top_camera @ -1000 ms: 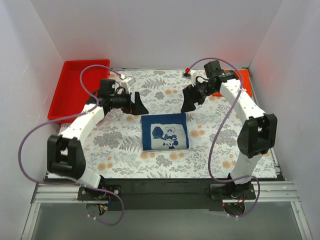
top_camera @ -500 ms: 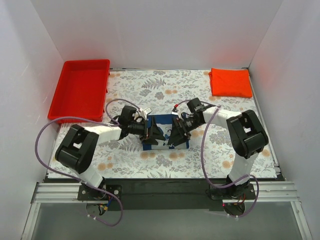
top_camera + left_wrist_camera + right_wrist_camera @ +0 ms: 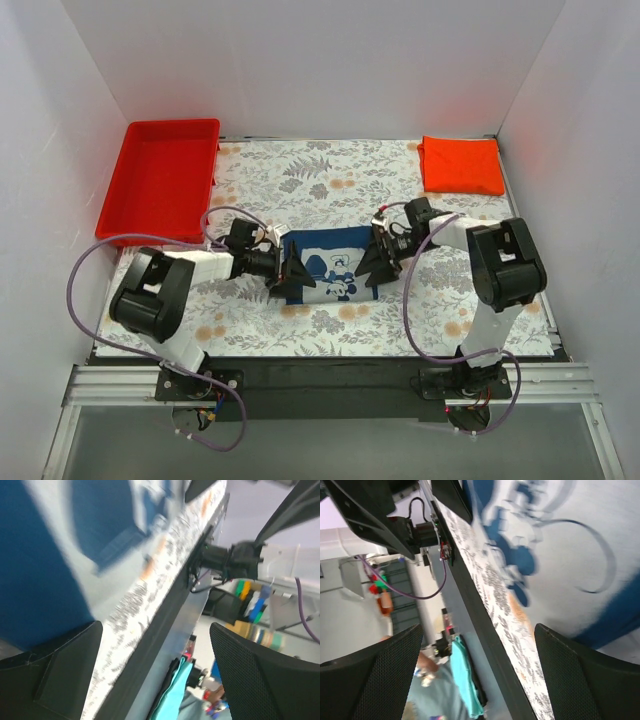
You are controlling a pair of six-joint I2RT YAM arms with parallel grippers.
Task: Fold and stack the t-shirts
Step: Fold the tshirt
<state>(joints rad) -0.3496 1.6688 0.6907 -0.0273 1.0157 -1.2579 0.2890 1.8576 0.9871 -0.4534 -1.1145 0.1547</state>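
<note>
The navy blue t-shirt [image 3: 331, 262] with a white cartoon print lies folded square at the table's middle. It fills the upper part of the left wrist view [image 3: 40, 565] and of the right wrist view [image 3: 560, 550]. My left gripper [image 3: 297, 275] is low at the shirt's left edge, jaws wide open and empty [image 3: 155, 675]. My right gripper [image 3: 378, 266] is low at the shirt's right edge, also wide open and empty [image 3: 480, 675]. The orange-red t-shirt [image 3: 460, 165] lies folded at the back right corner, far from both grippers.
A rigid red plastic tray [image 3: 160, 180] stands at the back left. The floral tablecloth [image 3: 330, 190] covers the table. White walls close in the left, back and right sides. The table's dark front edge [image 3: 480, 615] runs close below the shirt.
Both arms came down from the back of the table to the navy shirt. In the last half second both grippers slid outward from over the shirt to its side edges.
</note>
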